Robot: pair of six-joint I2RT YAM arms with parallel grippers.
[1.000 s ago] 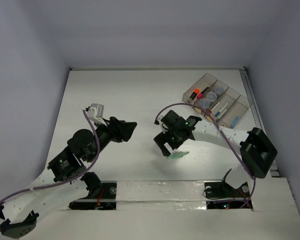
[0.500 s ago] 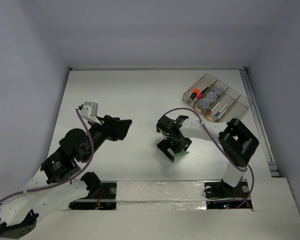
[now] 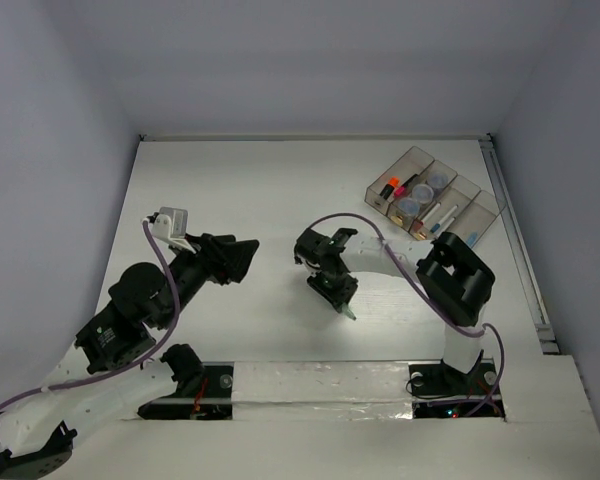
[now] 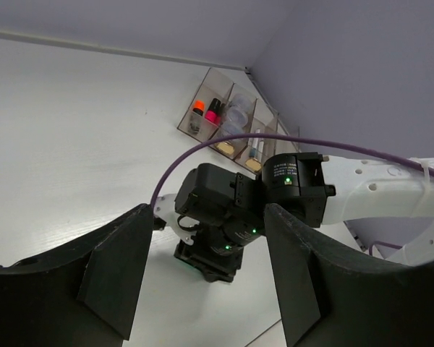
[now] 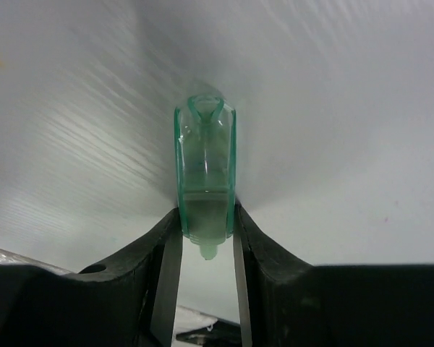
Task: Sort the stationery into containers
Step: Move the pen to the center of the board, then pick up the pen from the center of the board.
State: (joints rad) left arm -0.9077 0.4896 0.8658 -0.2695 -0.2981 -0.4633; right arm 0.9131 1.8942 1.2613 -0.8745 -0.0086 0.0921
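right wrist: pale-green translucent tube squarely between the fingers of the right claw, both pads snug against its sides

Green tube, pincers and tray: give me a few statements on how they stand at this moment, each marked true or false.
1. The right pincer is shut on the green tube, with a finger against each side. True.
2. The left pincer holds something. False: it is open and empty.
3. The orange highlighter lies loose on the table. False: it sits in an end compartment of the tray, beside the pink highlighter.
4. The tray stands at the far right of the table, apart from both pincers. True.
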